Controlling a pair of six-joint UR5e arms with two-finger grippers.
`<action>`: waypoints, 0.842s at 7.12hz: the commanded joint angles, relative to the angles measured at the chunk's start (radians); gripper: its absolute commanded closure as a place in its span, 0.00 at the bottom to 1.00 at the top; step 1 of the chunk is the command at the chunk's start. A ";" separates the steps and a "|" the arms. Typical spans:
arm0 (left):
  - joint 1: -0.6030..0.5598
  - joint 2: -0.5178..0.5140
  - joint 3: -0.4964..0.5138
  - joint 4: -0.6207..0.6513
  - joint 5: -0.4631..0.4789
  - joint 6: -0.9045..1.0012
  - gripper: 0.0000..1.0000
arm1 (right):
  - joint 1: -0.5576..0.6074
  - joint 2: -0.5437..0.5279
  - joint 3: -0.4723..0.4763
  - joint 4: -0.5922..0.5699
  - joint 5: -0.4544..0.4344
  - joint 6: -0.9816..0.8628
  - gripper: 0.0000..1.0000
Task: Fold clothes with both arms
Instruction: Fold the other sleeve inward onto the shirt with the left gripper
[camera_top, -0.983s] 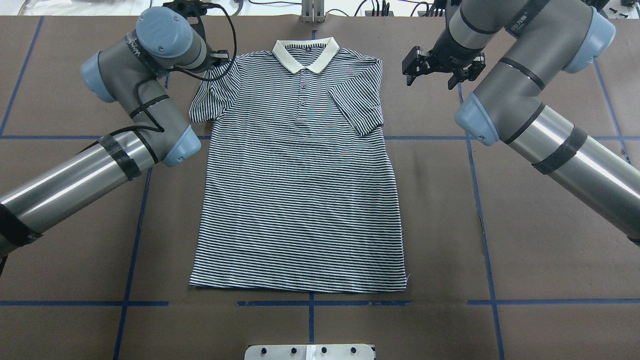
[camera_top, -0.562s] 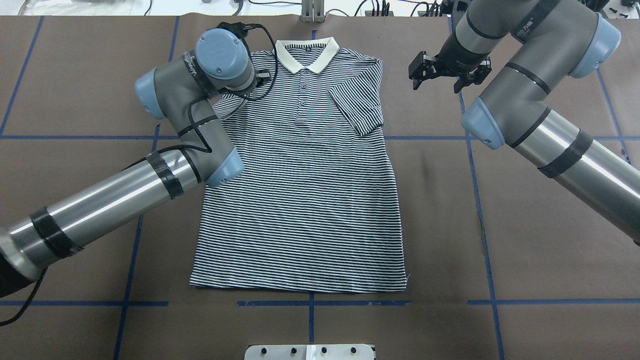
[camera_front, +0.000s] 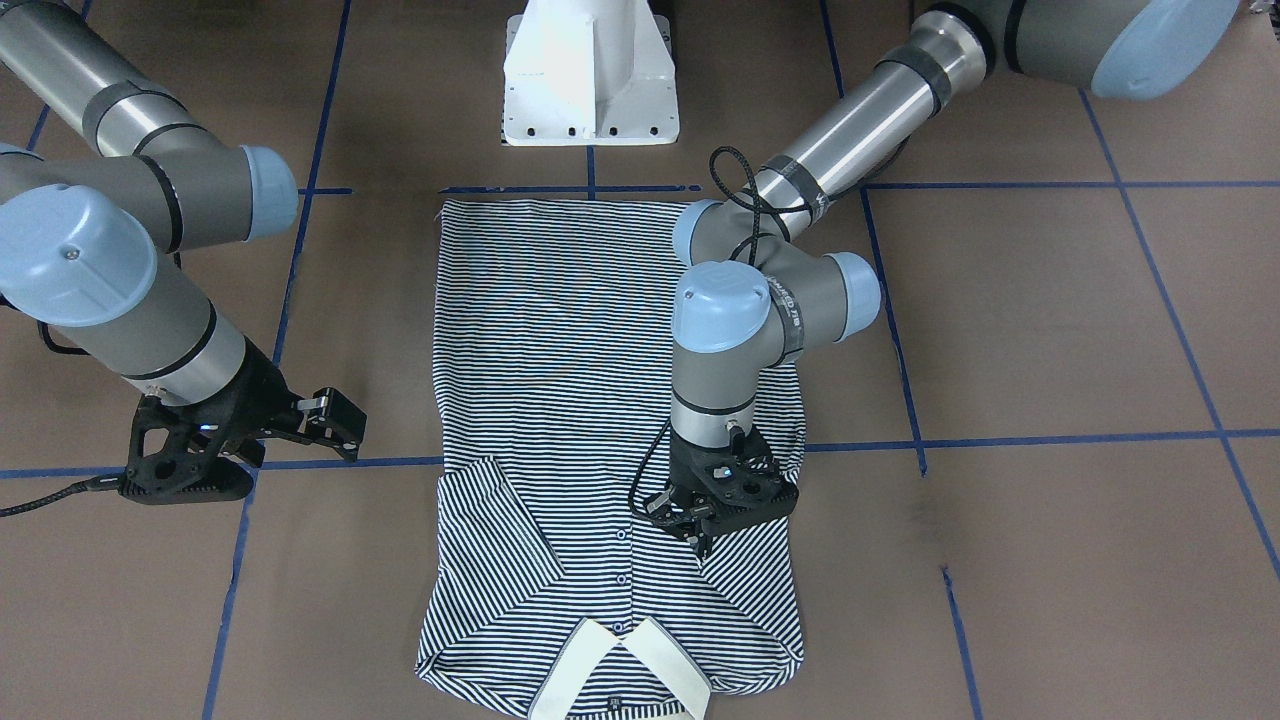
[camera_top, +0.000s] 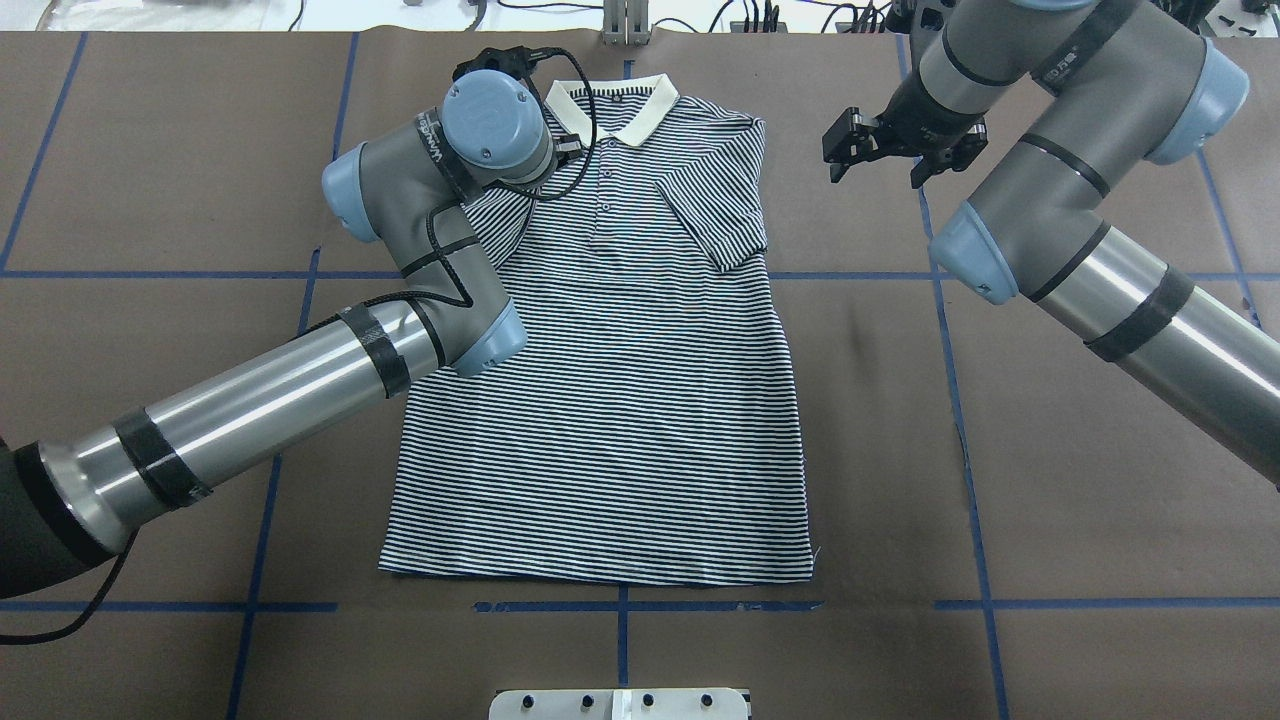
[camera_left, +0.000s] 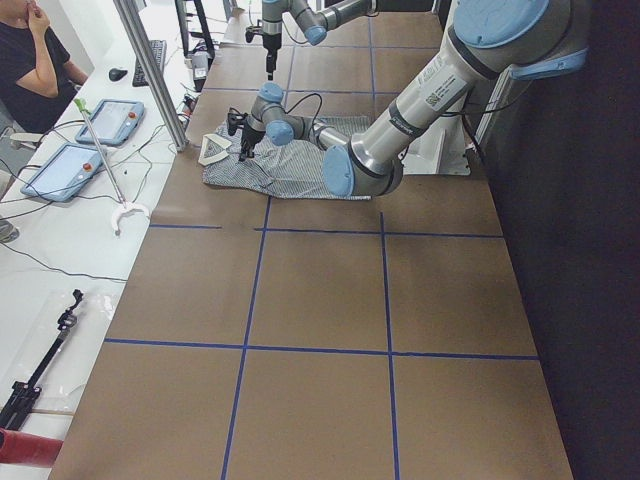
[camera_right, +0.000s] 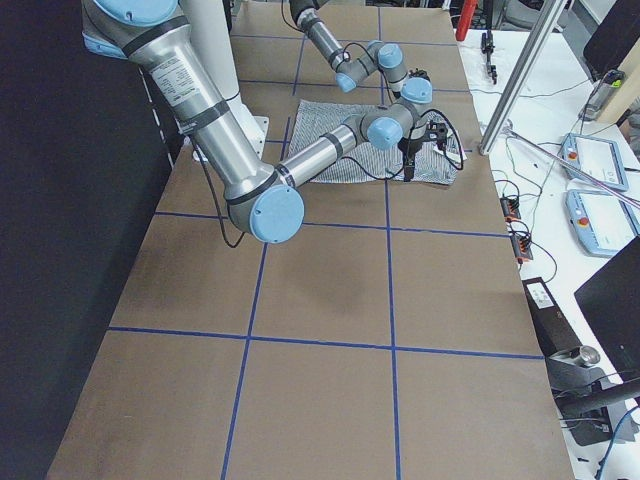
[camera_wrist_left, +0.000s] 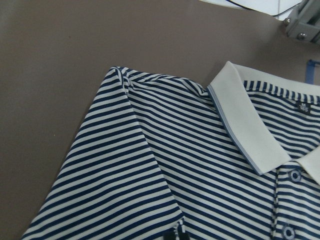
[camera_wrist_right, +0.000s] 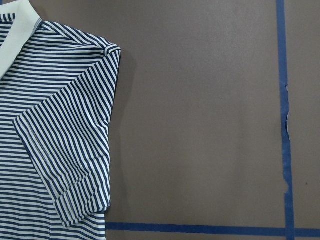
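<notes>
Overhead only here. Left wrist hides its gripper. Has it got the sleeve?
Observer: Front-facing view says yes. The left gripper is shut on the sleeve at its corner, over the chest of the polo shirt.
Operator: Corner past the buttons?
Observer: No. It sits short of the buttons, on the left arm's side of them.
Operator: Sleeve bunched?
Observer: Left wrist view shows it lying smooth, from the shoulder seam down to the hem.
</notes>
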 joint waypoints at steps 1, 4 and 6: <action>-0.016 0.000 0.016 -0.037 0.000 -0.003 1.00 | -0.003 -0.002 -0.003 0.001 -0.003 0.005 0.00; -0.014 0.002 0.030 -0.107 -0.008 0.031 0.00 | -0.005 -0.006 -0.004 0.002 -0.005 -0.001 0.00; -0.022 0.029 -0.045 -0.095 -0.059 0.107 0.00 | -0.005 -0.025 0.003 0.039 0.000 0.002 0.00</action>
